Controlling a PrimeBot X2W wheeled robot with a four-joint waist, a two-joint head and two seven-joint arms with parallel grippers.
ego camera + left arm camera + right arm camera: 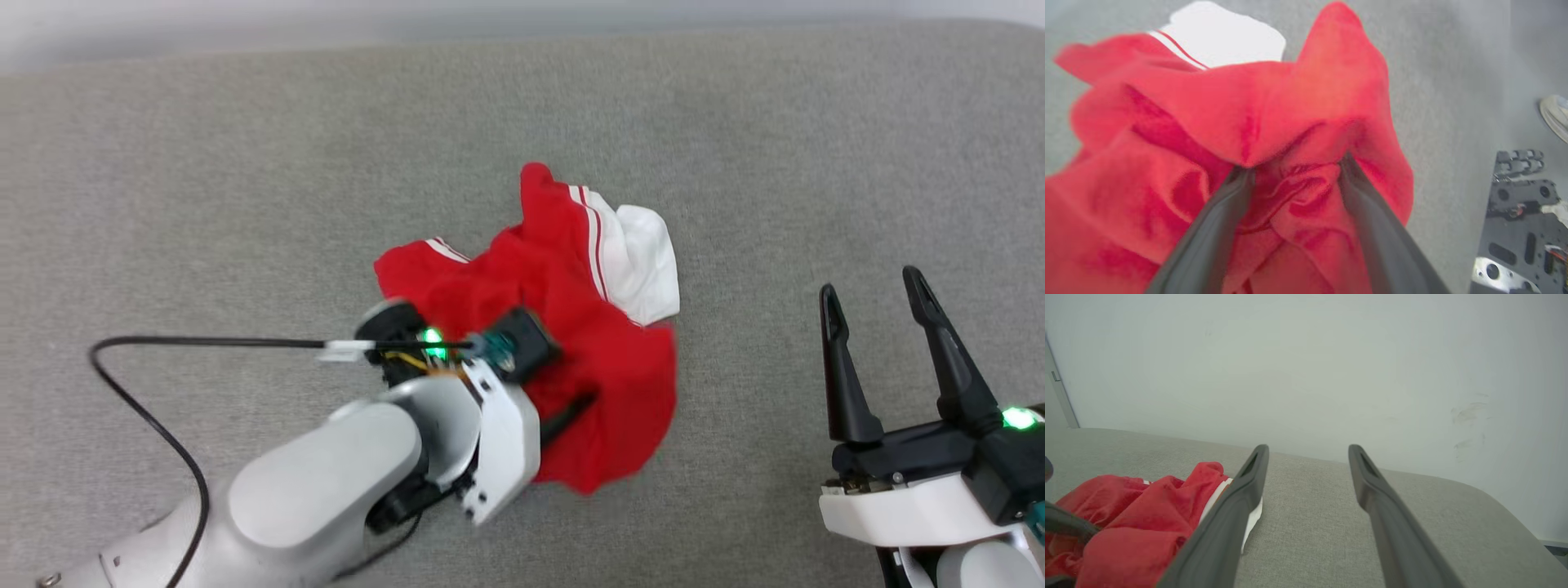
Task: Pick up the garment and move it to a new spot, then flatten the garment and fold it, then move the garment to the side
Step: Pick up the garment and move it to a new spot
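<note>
The garment (571,327), a red jersey with a white sleeve (649,261) and striped trim, lies crumpled mid-way across the grey cushioned surface (245,163); its print is hidden. My left gripper (584,404) reaches into it from the lower left. In the left wrist view that gripper (1294,163) is open, its tips buried in red folds (1274,102) with cloth bunched between the fingers. My right gripper (872,282) stands open to the right of the garment, apart from it. Nothing is between its fingers in the right wrist view (1308,447), where the garment (1135,522) lies left.
A black cable (147,408) loops out from my left arm over the cushion's left side. A pale wall (1306,367) rises behind the cushion's far edge. The left wrist view shows my dark base plate (1515,228) and a pale shoe (1555,116) on the floor.
</note>
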